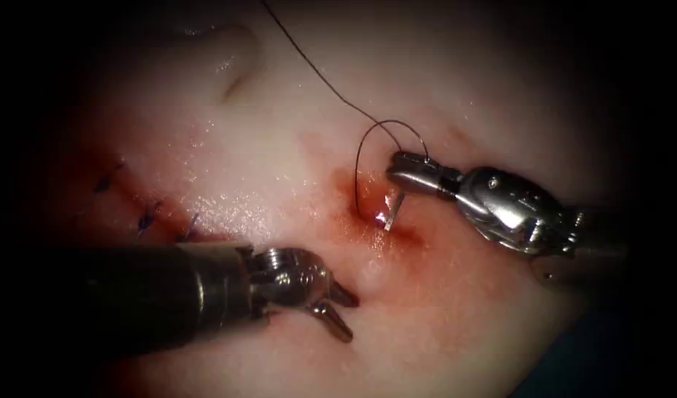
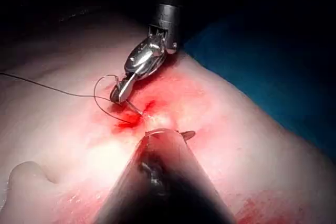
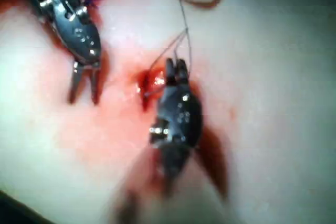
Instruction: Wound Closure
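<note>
Tissue (image 1: pixel 264 169), pale pork belly, w/ a short cut (image 1: pixel 379 214) ringed by red fluid (image 1: pixel 353 193) near centre of endoscope view. Nearest the viewer, left tool (image 1: pixel 342 313) comes in low from the left; its two jaws are spread apart and empty, hovering over tissue below and left of the cut, not touching needle or thread. Beyond its shaft, three dark blue stitches (image 1: pixel 148 217) sit in a row well left of the cut. Farther in, curved needle (image 1: pixel 392 210) stands in the cut, a short shiny length showing, rest buried in tissue. Right tool (image 1: pixel 397 166) enters from the right, jaws clenched at the needle's upper end, just above the cut. Black thread (image 1: pixel 367 140) loops from the jaws round the cut's left side, then runs up and away over tissue to top edge. Farthest back, a shallow fold (image 1: pixel 239 70) in the tissue.
</note>
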### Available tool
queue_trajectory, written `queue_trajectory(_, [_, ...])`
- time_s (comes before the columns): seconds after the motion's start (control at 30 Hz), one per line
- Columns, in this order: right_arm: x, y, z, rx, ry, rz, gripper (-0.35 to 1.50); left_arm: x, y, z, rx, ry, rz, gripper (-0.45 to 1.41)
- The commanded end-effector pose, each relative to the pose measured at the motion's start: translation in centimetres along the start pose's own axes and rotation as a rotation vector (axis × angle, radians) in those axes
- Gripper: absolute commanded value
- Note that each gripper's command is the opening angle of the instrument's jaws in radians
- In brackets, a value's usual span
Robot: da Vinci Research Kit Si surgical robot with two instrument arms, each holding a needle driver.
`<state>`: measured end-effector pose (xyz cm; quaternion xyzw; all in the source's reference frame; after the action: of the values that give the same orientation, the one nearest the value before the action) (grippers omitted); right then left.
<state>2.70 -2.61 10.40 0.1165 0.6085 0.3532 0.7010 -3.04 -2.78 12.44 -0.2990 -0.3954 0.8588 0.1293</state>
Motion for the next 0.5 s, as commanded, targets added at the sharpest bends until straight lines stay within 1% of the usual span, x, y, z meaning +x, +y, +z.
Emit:
queue_trajectory(0.03, [-0.05,-0.02,0.07,0.002,0.001,-0.001,-0.35,0.01,-0.03,0.08,-0.002,0.0,0.001,0.34])
queue_trajectory(0.43, [-0.05,-0.11,0.1,0.015,-0.001,-0.001,-0.35,-0.01,-0.04,0.06,-0.003,-0.001,0.002,0.3])
queue_trajectory(0.5, [-0.06,-0.13,0.11,0.02,-0.001,0.029,-0.35,-0.02,-0.04,0.06,-0.004,-0.002,0.003,0.3])
